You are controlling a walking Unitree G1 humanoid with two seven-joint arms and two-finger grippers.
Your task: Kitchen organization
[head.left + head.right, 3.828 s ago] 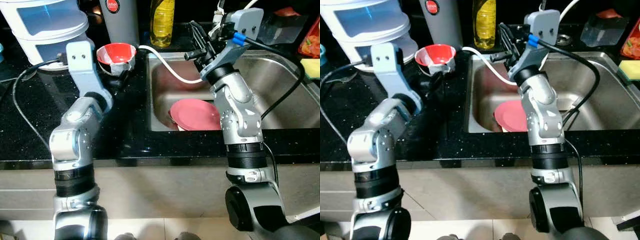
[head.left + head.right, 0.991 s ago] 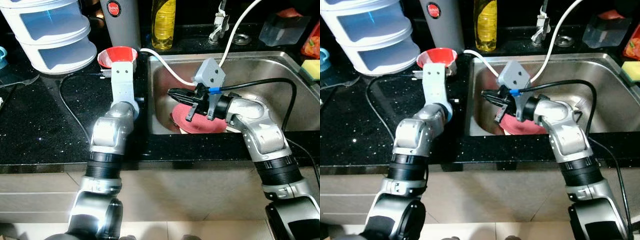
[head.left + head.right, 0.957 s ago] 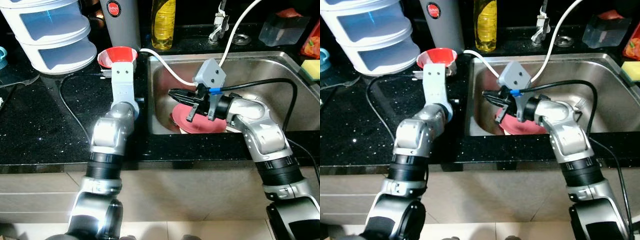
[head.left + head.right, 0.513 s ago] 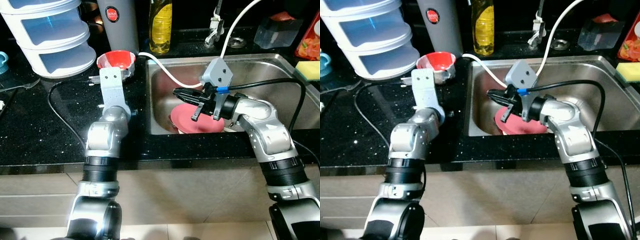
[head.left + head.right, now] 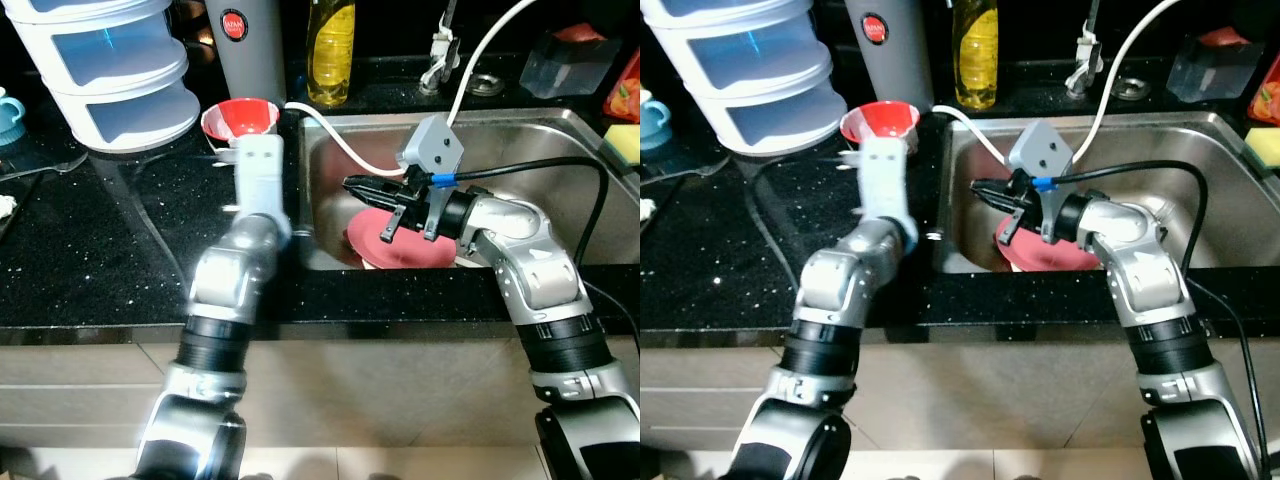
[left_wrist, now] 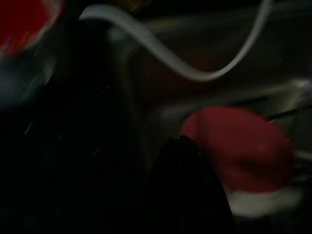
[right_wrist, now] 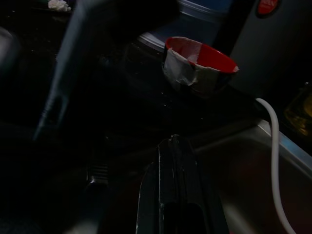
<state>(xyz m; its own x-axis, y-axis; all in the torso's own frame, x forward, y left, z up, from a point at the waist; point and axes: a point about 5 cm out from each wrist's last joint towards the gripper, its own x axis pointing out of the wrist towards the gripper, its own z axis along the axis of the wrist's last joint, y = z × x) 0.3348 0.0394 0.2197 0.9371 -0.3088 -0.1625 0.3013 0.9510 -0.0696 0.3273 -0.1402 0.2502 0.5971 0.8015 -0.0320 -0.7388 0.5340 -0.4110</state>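
Note:
A red bowl [image 5: 240, 118] with a taped grey side [image 7: 183, 73] stands on the black counter beside the sink's left rim. A pink plate [image 5: 400, 240] lies in the steel sink [image 5: 545, 165] on something white. My right gripper [image 5: 350, 185] hovers shut just above the plate's left part, pointing toward the counter. Its fingers [image 7: 173, 161] lie pressed together with nothing between them. My left arm's wrist [image 5: 262, 165] is blurred, in front of the bowl by the sink edge. The left gripper [image 6: 180, 141] looks shut, aimed over the sink at the plate [image 6: 234, 146].
Stacked white and blue drawers [image 5: 100, 60], a grey flask [image 5: 245, 40] and a yellow soap bottle [image 5: 330, 45] line the back. A white hose [image 5: 340, 135] crosses the sink's left corner from the tap [image 5: 440, 45]. A clear box [image 5: 565, 55] and a yellow sponge [image 5: 625, 145] sit at the right.
The left arm has swung right, from left of the bowl to in front of it. The right gripper came down from the sink's back to above the plate and now holds there.

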